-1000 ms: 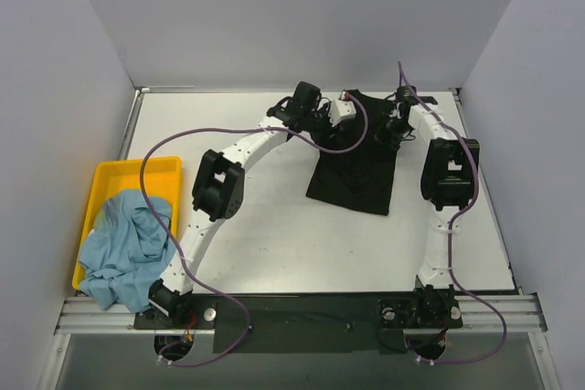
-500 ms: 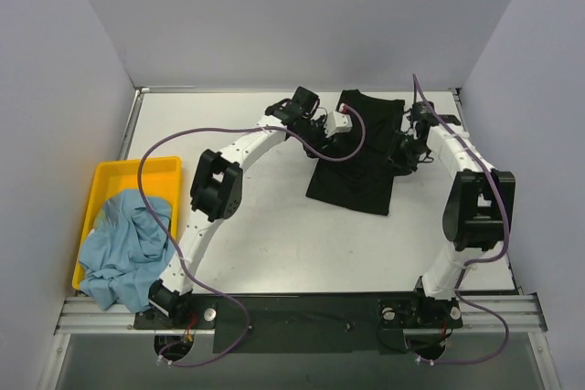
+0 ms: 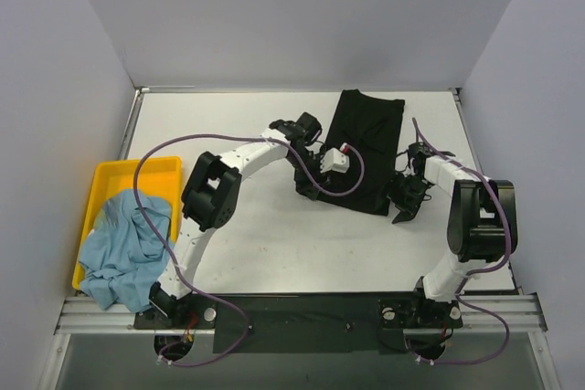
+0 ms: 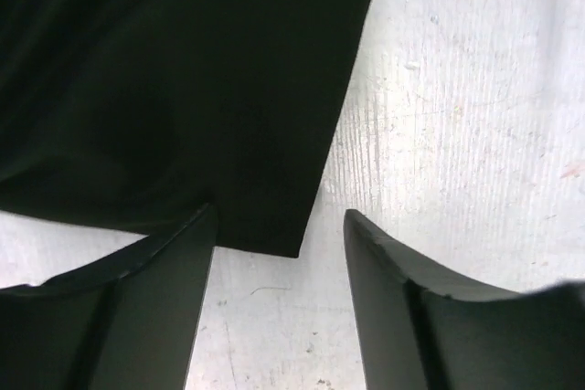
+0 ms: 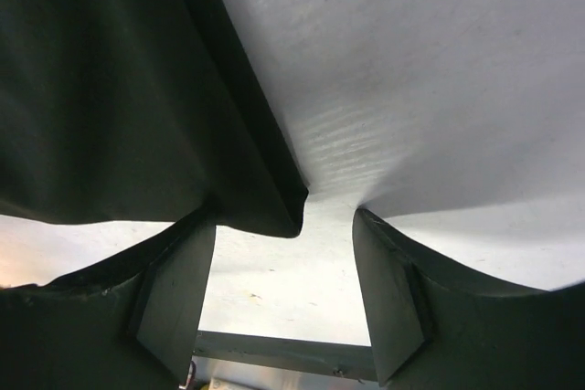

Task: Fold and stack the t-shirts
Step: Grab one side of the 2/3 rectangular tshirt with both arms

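At the near left corner of the black tee (image 3: 364, 148), the left gripper (image 3: 308, 189) stands released, with the corner between its parted jaws. The right gripper (image 3: 404, 205) stands likewise released at the near right corner. Well left of it, the blue tee (image 3: 126, 246) lies heaped in the tray (image 3: 128, 171).

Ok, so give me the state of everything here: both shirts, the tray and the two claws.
black t-shirt: folded into a narrow strip, flat on the table.
yellow tray: at the table's left edge, holding cloth.
light blue t-shirt: crumpled, unfolded, in the tray, spilling over its near end.
left claw: open, straddling a near corner of the black shirt.
right claw: open, straddling its other near corner.
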`<move>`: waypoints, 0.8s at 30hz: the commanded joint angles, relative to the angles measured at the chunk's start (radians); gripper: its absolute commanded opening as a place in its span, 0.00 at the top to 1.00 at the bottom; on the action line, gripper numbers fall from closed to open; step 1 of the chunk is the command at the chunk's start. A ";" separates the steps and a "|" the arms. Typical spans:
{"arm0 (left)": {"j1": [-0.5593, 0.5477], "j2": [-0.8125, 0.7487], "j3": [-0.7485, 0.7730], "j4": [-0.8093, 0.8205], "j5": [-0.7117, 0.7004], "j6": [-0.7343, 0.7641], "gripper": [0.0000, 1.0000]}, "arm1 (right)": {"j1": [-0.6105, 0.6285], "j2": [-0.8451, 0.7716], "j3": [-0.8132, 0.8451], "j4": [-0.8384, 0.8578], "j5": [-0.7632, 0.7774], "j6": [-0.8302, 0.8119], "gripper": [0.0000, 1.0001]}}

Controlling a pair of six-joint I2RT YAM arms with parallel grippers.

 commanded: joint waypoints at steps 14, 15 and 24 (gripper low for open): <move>-0.077 -0.100 -0.197 0.245 -0.195 0.184 0.25 | -0.033 0.019 -0.038 0.114 0.051 0.058 0.44; -0.080 -0.100 -0.204 0.249 -0.218 0.192 0.27 | -0.033 0.023 -0.036 0.114 0.053 0.056 0.45; -0.100 -0.120 -0.239 0.202 -0.249 0.170 0.90 | -0.030 0.034 -0.050 0.132 0.016 0.039 0.97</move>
